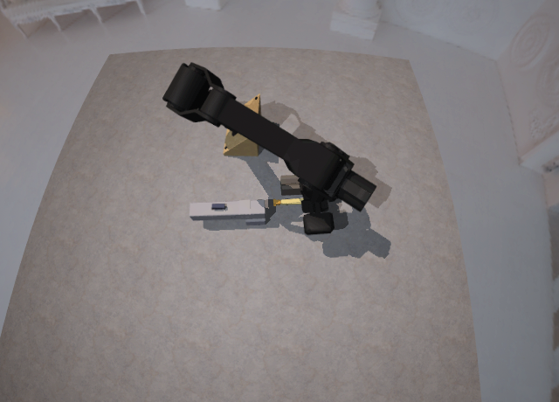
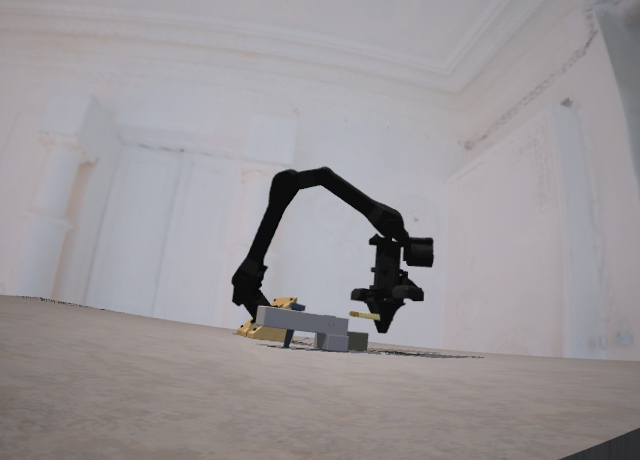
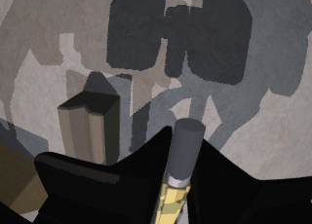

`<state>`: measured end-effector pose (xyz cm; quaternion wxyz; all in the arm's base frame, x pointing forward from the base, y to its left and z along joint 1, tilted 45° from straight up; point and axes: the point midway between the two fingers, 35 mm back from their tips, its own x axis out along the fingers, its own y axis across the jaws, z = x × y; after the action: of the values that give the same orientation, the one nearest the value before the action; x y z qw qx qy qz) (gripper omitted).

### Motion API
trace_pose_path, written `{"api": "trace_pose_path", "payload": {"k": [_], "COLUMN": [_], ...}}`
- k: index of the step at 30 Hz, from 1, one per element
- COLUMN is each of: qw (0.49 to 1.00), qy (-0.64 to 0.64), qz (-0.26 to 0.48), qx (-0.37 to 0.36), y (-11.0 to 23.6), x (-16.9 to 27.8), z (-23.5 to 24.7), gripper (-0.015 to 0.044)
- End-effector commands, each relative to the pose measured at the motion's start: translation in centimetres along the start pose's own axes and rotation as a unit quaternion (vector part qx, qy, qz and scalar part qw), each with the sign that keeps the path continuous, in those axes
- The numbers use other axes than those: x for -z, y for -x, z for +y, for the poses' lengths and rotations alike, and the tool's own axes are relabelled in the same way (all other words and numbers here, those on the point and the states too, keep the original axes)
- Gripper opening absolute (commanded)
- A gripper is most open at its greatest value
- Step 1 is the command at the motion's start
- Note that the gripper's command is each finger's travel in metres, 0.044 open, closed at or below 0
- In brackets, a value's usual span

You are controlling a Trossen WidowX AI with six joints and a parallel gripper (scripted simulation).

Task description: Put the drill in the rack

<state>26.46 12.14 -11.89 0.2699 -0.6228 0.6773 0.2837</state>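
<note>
The drill (image 1: 288, 202) (image 2: 364, 315) (image 3: 172, 205) has a yellow fluted part and a dark grey shank. My gripper (image 1: 314, 204) (image 2: 383, 325) (image 3: 177, 133) is shut on it near the shank and holds it about level above the table. The drill's yellow end points to the pale grey housing (image 1: 234, 208) (image 2: 302, 318), right at the dark nose (image 1: 270, 203). I cannot tell whether they touch. A small dark blue piece, likely the key (image 1: 218, 205) (image 2: 297, 306), is on top of the housing. The notched block, apparently the rack (image 1: 289, 184) (image 2: 358, 341) (image 3: 88, 133), stands beside the gripper.
The yellow wood-like arm mount (image 1: 244, 146) (image 2: 269, 333) stands behind the housing, also at the lower left of the wrist view (image 3: 17, 180). A low grey block (image 2: 334, 342) is under the housing's right end. My arm reaches over the mount and partly hides the rack from above.
</note>
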Motion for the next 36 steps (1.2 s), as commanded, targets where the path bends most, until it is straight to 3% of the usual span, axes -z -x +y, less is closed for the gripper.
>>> {"api": "trace_pose_path", "payload": {"k": [1, 36], "qw": [1.0, 1.0], "qy": [-0.003, -0.003], "qz": [-0.003, -0.004], "qx": [0.0, 0.0], "y": [0.32, 1.32], "x": [-0.09, -0.21], "z": [-0.07, -0.18], "gripper": [0.0, 0.0]}}
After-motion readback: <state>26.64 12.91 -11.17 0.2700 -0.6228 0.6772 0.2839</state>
